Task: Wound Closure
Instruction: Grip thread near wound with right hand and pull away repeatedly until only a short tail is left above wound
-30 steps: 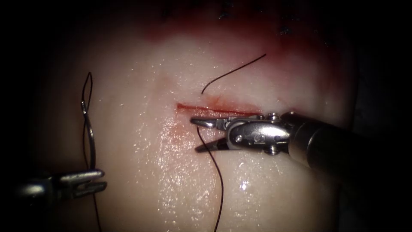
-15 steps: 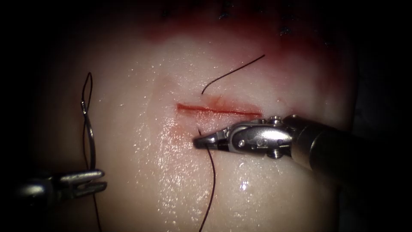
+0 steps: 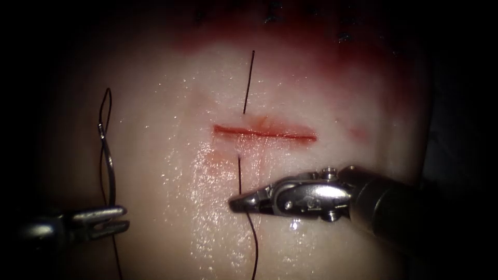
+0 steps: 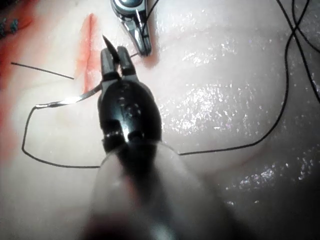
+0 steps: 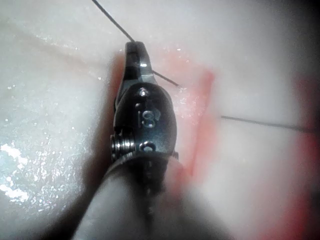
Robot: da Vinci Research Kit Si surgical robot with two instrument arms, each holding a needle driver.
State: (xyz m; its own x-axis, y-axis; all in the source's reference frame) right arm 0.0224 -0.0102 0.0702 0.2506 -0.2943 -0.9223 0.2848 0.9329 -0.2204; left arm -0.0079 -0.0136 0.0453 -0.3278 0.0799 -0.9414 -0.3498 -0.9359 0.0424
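We locate the right arm's tool (image 3: pixel 236 203) below the cut (image 3: pixel 264 133) in the endoscope view, entering from the right. Its fingers (image 3: pixel 249 199) are clenched on the thread (image 3: pixel 239 171) a short way under the point where the thread leaves the tissue (image 3: pixel 171 171). From that exit point the thread runs straight down to the fingers, then trails on toward the bottom edge. Above the cut, the free end of thread (image 3: pixel 249 80) stands nearly vertical, rising from its entry point just above the cut's left half.

We locate the left arm's tool (image 3: pixel 122 218) well to the left of the cut, at the tissue's left margin. Its fingers (image 3: pixel 106 211) are clenched on the needle (image 3: pixel 107 161) near its lower end; the curve rises from the grip, with its upper end joined to a thread loop. The needle is outside the tissue.

In the left wrist view the needle (image 4: pixel 75 99) crosses the left tool (image 4: pixel 116 54) at the fingers. In the right wrist view the right tool (image 5: pixel 135 50) lies beside the cut (image 5: pixel 202 120), thread emerging from the fingers. Red fluid (image 3: pixel 311 46) stains the tissue's far edge.
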